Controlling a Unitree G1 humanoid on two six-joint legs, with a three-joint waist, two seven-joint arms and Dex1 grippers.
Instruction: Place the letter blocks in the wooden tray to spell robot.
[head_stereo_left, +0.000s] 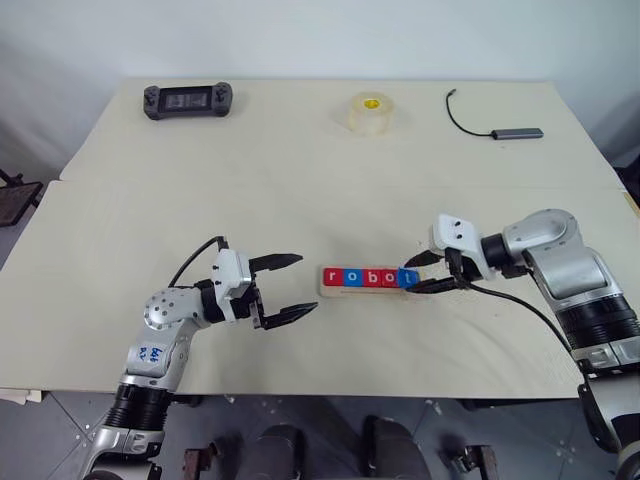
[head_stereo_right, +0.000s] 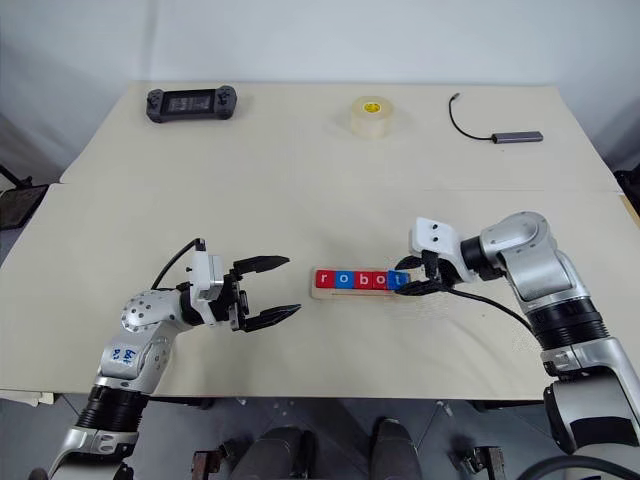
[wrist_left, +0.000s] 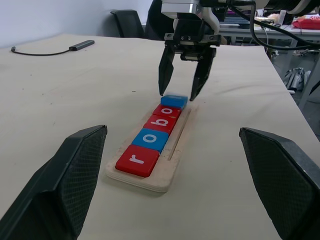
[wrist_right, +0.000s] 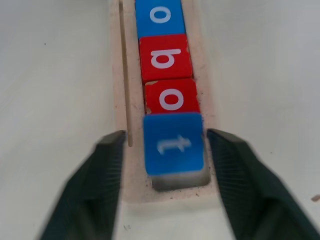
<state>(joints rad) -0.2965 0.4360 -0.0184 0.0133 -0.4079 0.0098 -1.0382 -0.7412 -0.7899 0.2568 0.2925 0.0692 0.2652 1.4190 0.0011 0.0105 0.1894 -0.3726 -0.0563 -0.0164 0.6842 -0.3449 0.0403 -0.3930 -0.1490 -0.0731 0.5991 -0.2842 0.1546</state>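
The wooden tray (head_stereo_left: 362, 292) lies in the middle of the table. The letter blocks sit in it in a row reading r, o, b, o, t: red r (head_stereo_left: 333, 277), blue o (head_stereo_left: 351, 277), red b (head_stereo_left: 369, 277), red o (head_stereo_left: 388, 277), blue t (wrist_right: 172, 142). The t sits at the tray's right end and looks slightly higher than its neighbours. My right gripper (head_stereo_left: 411, 276) is open and straddles the t, with a gap on each side of the tile. My left gripper (head_stereo_left: 305, 284) is open and holds nothing, just left of the tray.
At the back of the table are a black handheld controller (head_stereo_left: 188, 100) on the left, a round tape roll (head_stereo_left: 371, 112) in the middle, and a grey hub with a black cable (head_stereo_left: 515, 132) on the right. The table's front edge runs close behind both arms.
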